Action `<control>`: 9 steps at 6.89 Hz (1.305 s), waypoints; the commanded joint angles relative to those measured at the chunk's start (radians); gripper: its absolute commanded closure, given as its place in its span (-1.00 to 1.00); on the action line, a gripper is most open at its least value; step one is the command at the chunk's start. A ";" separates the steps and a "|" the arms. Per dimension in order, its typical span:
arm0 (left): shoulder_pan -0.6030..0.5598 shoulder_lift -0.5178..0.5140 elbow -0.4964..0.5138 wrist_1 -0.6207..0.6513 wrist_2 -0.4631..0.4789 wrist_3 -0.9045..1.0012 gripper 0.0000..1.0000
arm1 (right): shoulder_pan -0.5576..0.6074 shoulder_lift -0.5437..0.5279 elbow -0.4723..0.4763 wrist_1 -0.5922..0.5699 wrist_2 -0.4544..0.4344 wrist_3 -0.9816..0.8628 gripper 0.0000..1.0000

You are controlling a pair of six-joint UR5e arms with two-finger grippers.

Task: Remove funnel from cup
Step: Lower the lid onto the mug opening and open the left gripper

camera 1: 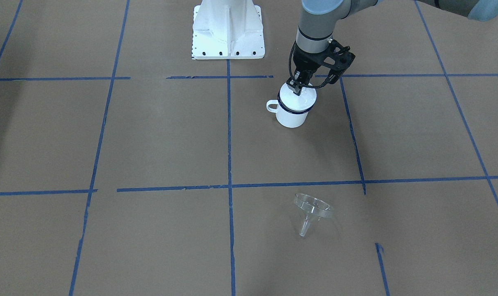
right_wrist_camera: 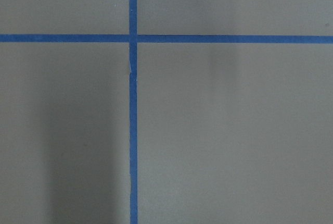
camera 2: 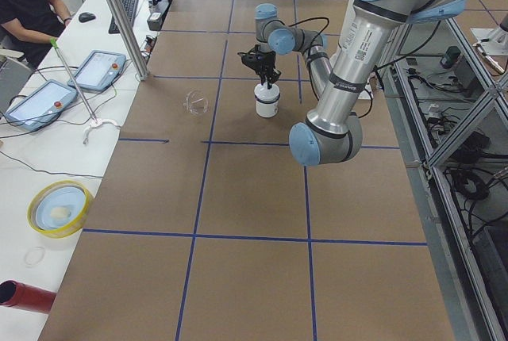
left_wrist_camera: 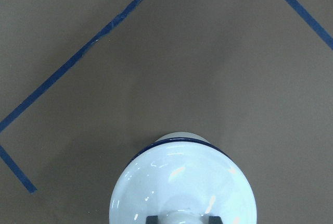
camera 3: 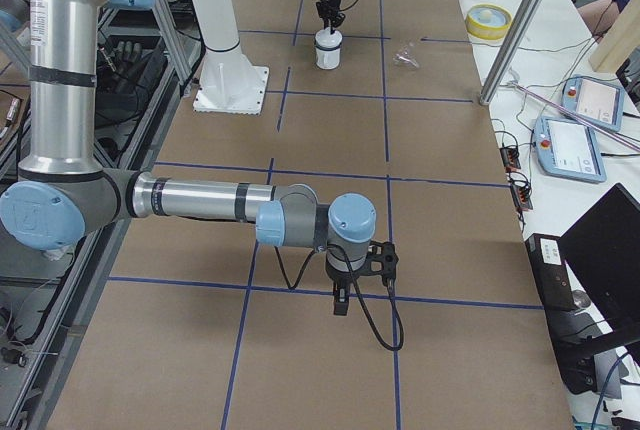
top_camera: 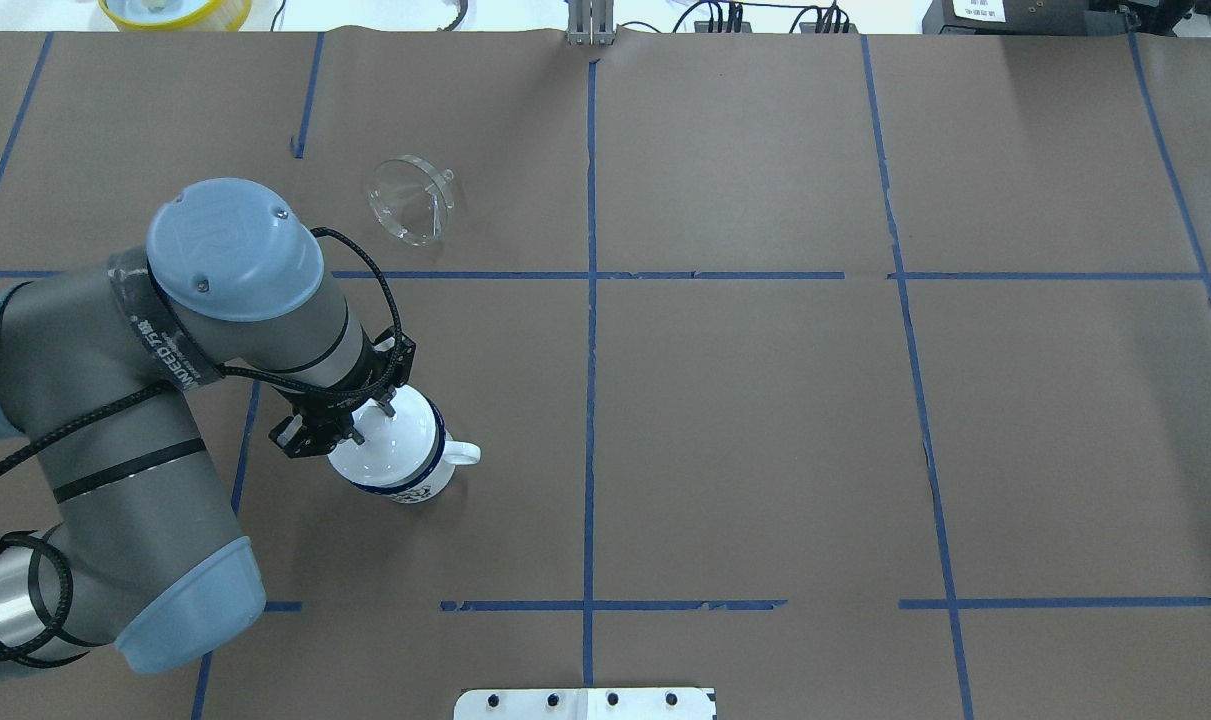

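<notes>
1. The funnel point(camera 1: 312, 209) lay on its side on the bare counter point(camera 1: 150, 144), its wide mouth tipped up and its narrow spout pointing away from the robot.
2. It was out of the cup point(camera 1: 292, 117) and well apart from it, in the next taped square farther from the robot's base point(camera 1: 228, 28). A blue tape line point(camera 1: 298, 183) ran between the two.
3. The cup stood upright on the robot's left half of the counter, with its small loop handle turned toward the robot's right.
4. A white domed lid point(left_wrist_camera: 182, 182) sat on the cup, and the dark blue rim showed around its edge.
5. The left gripper point(camera 1: 297, 88) pointed straight down over the middle of the lid.
6. In the left wrist view its fingers point(left_wrist_camera: 152, 219) were drawn narrow, one dark pad on each side of the lid's knob and set against it.
7. The right gripper point(camera 3: 341, 302) hung high above the counter, well apart from the cup and the funnel, near a blue tape line on the robot's right side.
8. It appeared only in the exterior right view, large and close, with its fingers wide open.
9. The right wrist view held only brown counter and a crossing of blue tape.
</notes>
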 commanded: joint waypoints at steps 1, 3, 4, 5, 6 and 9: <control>0.000 0.000 0.006 -0.007 0.000 0.005 1.00 | 0.000 0.000 0.000 0.000 0.000 0.000 -1.00; 0.002 0.000 0.022 -0.013 0.002 0.013 1.00 | 0.000 0.000 0.000 0.000 0.000 0.000 -1.00; 0.000 0.003 0.035 -0.043 0.002 0.013 1.00 | 0.000 0.000 0.000 0.000 0.000 0.000 -1.00; 0.002 0.001 0.044 -0.050 0.000 0.013 1.00 | 0.000 0.000 0.000 0.000 0.000 0.000 -1.00; 0.000 0.001 0.041 -0.048 0.000 0.011 0.47 | 0.000 0.000 0.000 0.000 0.000 0.000 -1.00; 0.000 0.009 0.032 -0.047 0.006 0.014 -1.00 | 0.000 0.000 0.000 0.000 0.000 0.000 -1.00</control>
